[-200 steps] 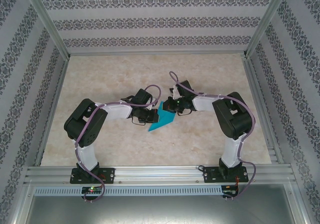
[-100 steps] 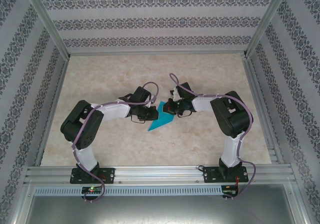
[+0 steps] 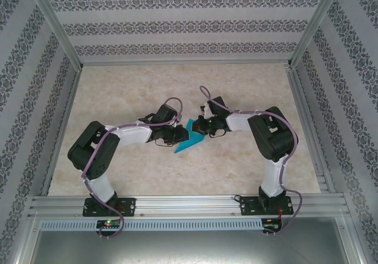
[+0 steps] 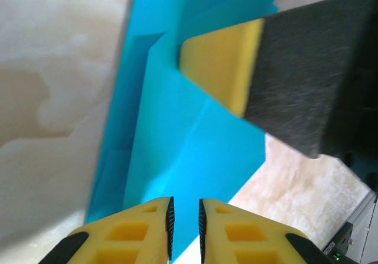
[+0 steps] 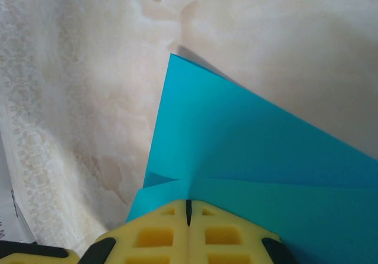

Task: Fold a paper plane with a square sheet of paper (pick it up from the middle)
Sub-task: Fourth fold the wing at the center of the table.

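Observation:
The teal-blue paper (image 3: 184,144), folded into layered flaps with a pointed lower end, lies mid-table between both arms. My right gripper (image 3: 197,126) is shut on its upper right edge; in the right wrist view the paper (image 5: 248,140) runs into a crease pinched between the closed yellow jaws of the right gripper (image 5: 189,208). My left gripper (image 3: 182,135) is at the paper's left side. In the left wrist view the left gripper (image 4: 184,222) stands open by a narrow gap over the paper (image 4: 177,134), nothing between the pads. A right fingertip (image 4: 221,63) rests on the paper's far end.
The marbled beige tabletop (image 3: 130,93) is ringed by aluminium rails (image 3: 189,204) and patterned walls. Both arm elbows bulge outward, left (image 3: 88,152) and right (image 3: 274,137). Bare tabletop lies beyond the paper and to either side.
The left arm's elbow has swung left and down while its gripper stayed at the paper's left edge. The paper's top has shifted slightly left. The right arm has barely moved.

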`<control>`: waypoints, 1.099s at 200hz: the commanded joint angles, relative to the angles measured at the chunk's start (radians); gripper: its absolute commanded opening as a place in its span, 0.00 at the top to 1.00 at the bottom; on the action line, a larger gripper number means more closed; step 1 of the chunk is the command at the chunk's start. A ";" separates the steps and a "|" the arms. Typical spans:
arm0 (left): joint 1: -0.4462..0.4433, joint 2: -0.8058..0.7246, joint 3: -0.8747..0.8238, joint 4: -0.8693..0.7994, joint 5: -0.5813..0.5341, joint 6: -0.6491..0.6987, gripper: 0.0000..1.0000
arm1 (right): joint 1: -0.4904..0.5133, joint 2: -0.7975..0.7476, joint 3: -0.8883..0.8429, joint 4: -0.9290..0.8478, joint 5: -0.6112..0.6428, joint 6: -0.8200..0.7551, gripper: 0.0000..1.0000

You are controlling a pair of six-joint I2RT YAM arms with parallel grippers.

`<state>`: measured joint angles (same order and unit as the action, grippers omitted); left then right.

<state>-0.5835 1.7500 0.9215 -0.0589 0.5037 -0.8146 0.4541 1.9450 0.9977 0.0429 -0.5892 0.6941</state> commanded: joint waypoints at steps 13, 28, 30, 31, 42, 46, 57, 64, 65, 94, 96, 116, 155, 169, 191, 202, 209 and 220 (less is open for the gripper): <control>-0.012 0.019 -0.044 -0.002 -0.004 -0.058 0.78 | -0.004 0.086 -0.031 -0.132 0.149 -0.005 1.00; -0.012 0.016 -0.057 -0.002 -0.006 -0.064 0.78 | -0.003 0.085 -0.033 -0.136 0.149 -0.008 1.00; -0.012 0.016 -0.059 -0.002 -0.005 -0.064 0.78 | -0.003 0.085 -0.032 -0.137 0.148 -0.007 1.00; -0.012 0.016 -0.059 -0.002 -0.006 -0.064 0.78 | -0.003 0.085 -0.033 -0.137 0.149 -0.008 1.00; -0.012 0.014 -0.065 -0.002 -0.003 -0.067 0.78 | -0.003 0.083 -0.032 -0.136 0.144 -0.010 1.00; -0.012 0.014 -0.067 -0.001 0.000 -0.068 0.78 | -0.003 0.082 -0.033 -0.135 0.141 -0.010 1.00; -0.012 0.014 -0.074 0.009 0.010 -0.073 0.78 | -0.002 0.081 -0.034 -0.128 0.128 -0.011 1.00; -0.012 0.013 -0.078 0.017 0.018 -0.076 0.78 | -0.004 0.078 -0.036 -0.118 0.113 -0.012 1.00; -0.012 0.013 -0.079 0.018 0.019 -0.076 0.78 | -0.004 0.077 -0.037 -0.117 0.110 -0.012 1.00; -0.013 -0.002 -0.077 0.041 0.039 -0.073 0.78 | -0.003 0.051 -0.025 -0.071 0.009 -0.020 1.00; -0.014 -0.003 -0.076 0.043 0.040 -0.072 0.78 | -0.004 0.047 -0.024 -0.068 0.001 -0.021 1.00; -0.018 -0.023 -0.073 0.076 0.046 -0.063 0.78 | -0.004 0.012 -0.012 -0.042 -0.053 -0.019 1.00; -0.027 -0.026 -0.074 0.100 0.050 -0.064 0.78 | -0.002 -0.045 -0.012 -0.005 -0.109 -0.013 1.00; -0.028 -0.013 -0.077 0.098 0.049 -0.067 0.78 | 0.001 -0.053 -0.014 0.000 -0.116 -0.012 1.00; -0.030 0.001 -0.079 0.093 0.048 -0.071 0.78 | 0.007 -0.049 -0.017 -0.003 -0.117 -0.012 1.00; -0.030 0.004 -0.079 0.084 0.043 -0.069 0.78 | 0.009 -0.045 -0.018 -0.005 -0.112 -0.014 0.99; -0.030 0.005 -0.079 0.082 0.040 -0.070 0.78 | 0.009 -0.041 -0.021 -0.006 -0.111 -0.014 0.99; -0.030 0.007 -0.080 0.074 0.035 -0.069 0.78 | 0.009 -0.035 -0.024 -0.009 -0.107 -0.014 0.99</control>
<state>-0.6022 1.7458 0.8574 0.0128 0.5426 -0.8734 0.4500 1.9202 0.9928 0.0418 -0.6823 0.6899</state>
